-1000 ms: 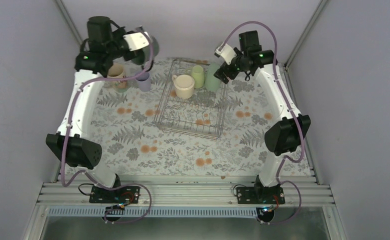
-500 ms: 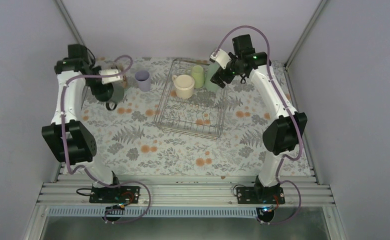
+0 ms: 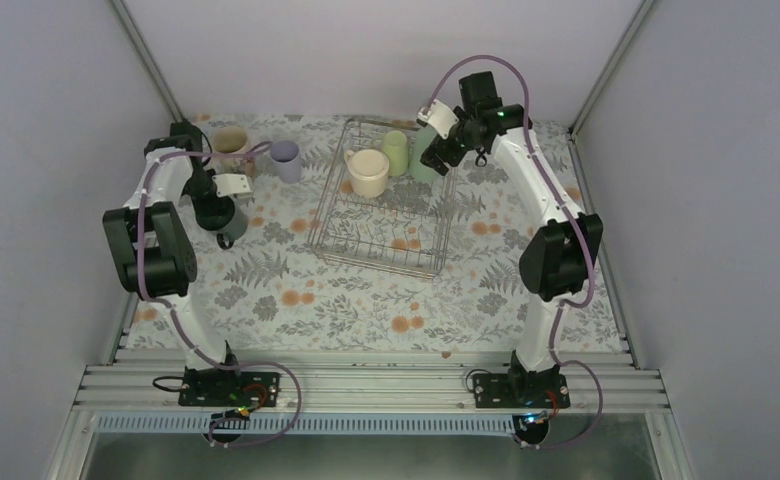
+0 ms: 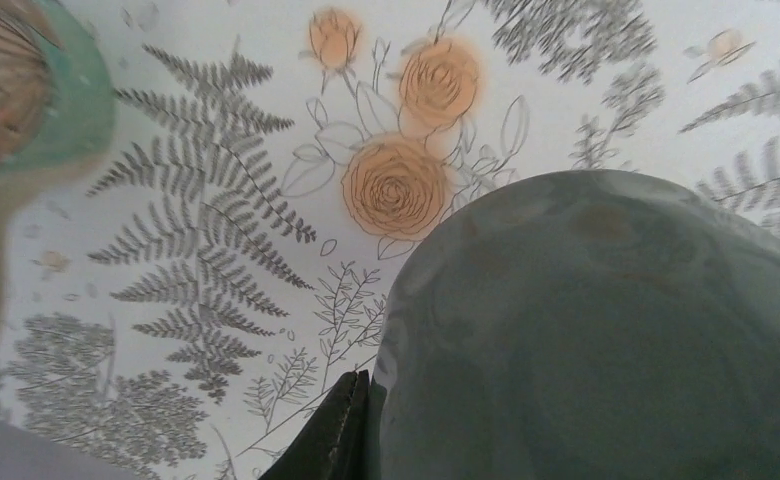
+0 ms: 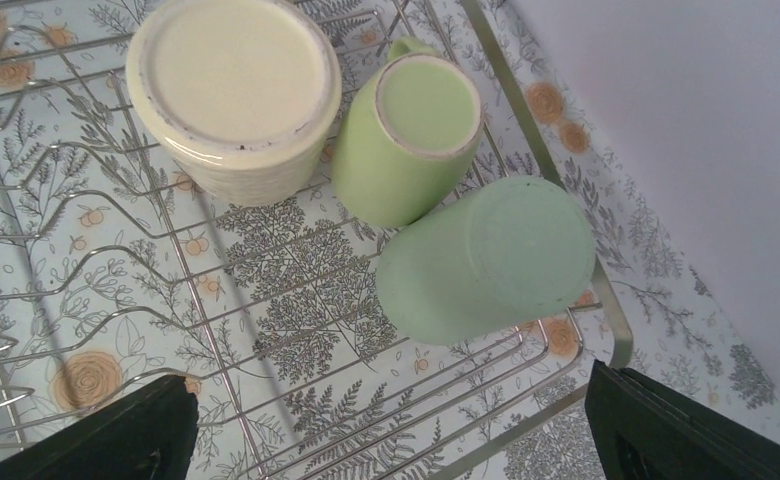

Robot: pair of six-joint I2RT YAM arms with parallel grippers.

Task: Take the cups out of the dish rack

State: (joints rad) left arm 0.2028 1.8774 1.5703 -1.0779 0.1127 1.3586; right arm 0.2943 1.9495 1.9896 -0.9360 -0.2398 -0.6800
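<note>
Our left gripper [image 3: 224,212] clamps the dark grey-green cup [image 4: 606,340], ten o'clock on the table [image 3: 366,310]. Right gripper [image 5: 396,435] hangs, fingers wide apart, over pale green cups [image 5: 411,130], one o'clock in the dish rack [image 3: 374,262].

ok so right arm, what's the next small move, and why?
Probably lower the right gripper over the mint cup and close. Its jaws are wide open and empty just above that cup, which stands upside down in the rack corner nearest the arm. The left gripper is busy holding the dark cup.
</note>
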